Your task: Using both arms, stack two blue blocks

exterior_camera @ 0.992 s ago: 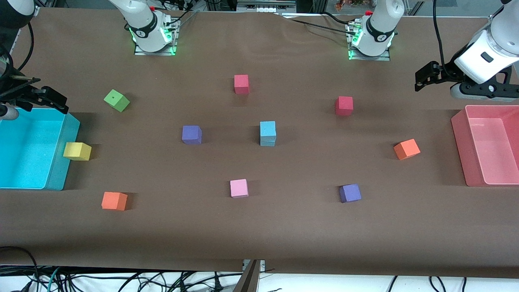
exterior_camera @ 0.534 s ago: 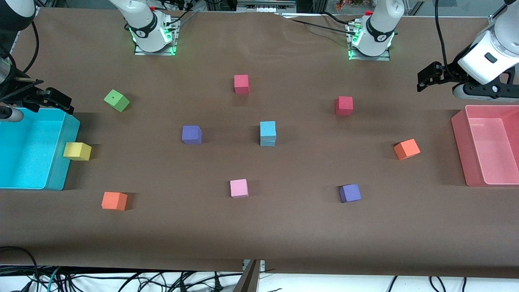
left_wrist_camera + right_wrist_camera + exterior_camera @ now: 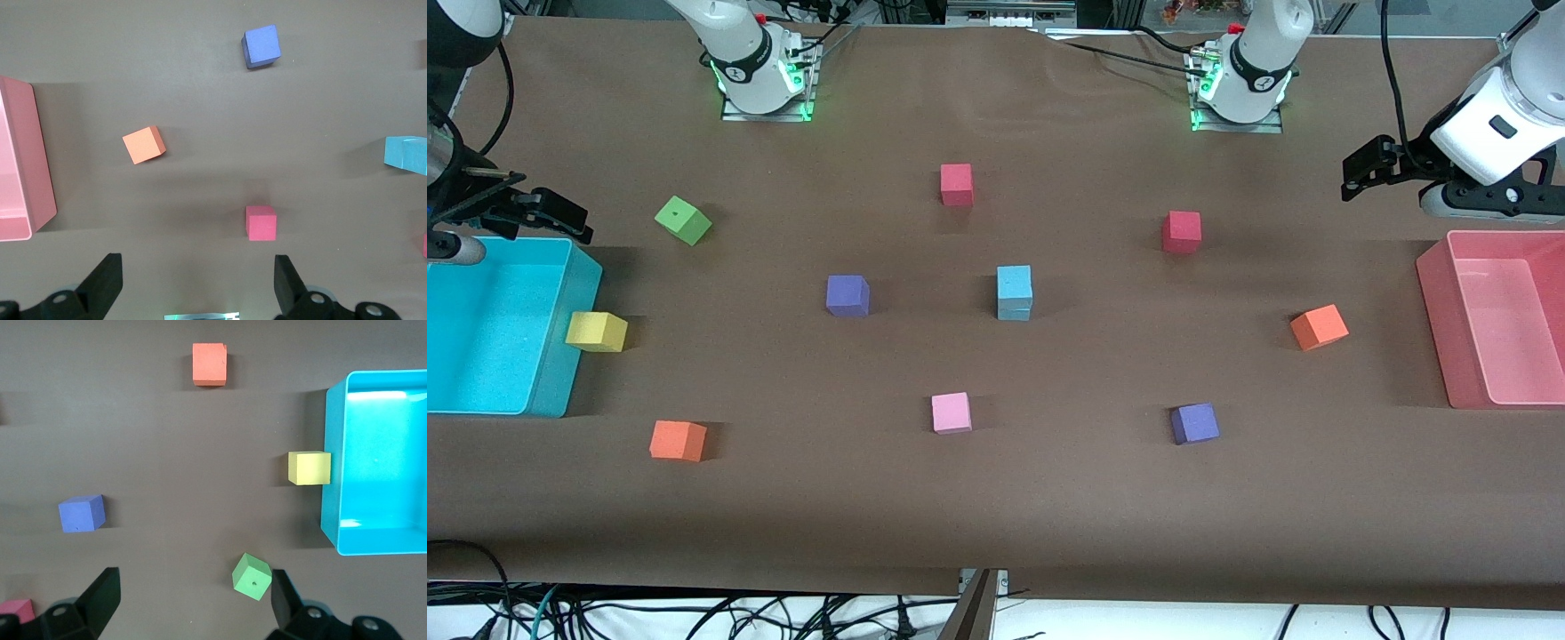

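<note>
Left gripper (image 3: 1356, 173) and right gripper (image 3: 560, 213), fingers apart, hold nothing; the blue blocks (image 3: 1014, 292) sit stacked amid scattered cubes, unchanged since before.

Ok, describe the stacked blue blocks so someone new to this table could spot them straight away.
Start at the middle of the brown table, midway between the cyan bin and the pink bin. There the two blue blocks stand one on top of the other, beside a purple cube. It is the only light-blue, two-high stack; every other cube sits alone.
</note>
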Controlling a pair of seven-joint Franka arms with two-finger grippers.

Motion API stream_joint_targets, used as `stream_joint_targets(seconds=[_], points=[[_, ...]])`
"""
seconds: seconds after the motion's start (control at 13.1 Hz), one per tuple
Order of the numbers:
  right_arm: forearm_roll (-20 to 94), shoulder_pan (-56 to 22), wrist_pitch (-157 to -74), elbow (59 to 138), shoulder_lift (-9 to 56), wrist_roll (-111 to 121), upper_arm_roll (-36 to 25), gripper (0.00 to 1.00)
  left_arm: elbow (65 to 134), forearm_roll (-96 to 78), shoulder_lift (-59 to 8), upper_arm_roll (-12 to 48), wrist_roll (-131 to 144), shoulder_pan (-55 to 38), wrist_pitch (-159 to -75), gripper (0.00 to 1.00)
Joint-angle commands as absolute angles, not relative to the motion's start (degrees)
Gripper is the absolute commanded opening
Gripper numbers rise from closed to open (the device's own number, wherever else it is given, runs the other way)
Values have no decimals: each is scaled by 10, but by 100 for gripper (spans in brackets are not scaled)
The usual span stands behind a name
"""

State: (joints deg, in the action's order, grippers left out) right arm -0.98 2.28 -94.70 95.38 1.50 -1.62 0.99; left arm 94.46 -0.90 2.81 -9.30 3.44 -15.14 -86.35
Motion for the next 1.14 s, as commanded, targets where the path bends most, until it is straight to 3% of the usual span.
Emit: stream_joint_targets(seconds=[0.0,1.07], points=[[-1,33,-938,956,4,-21,18,100,950,4,37,-93,25,-151,-858,100],[-1,33,-937,956,4,-17,16,100,947,4,35,-102,24,-153,-849,100]])
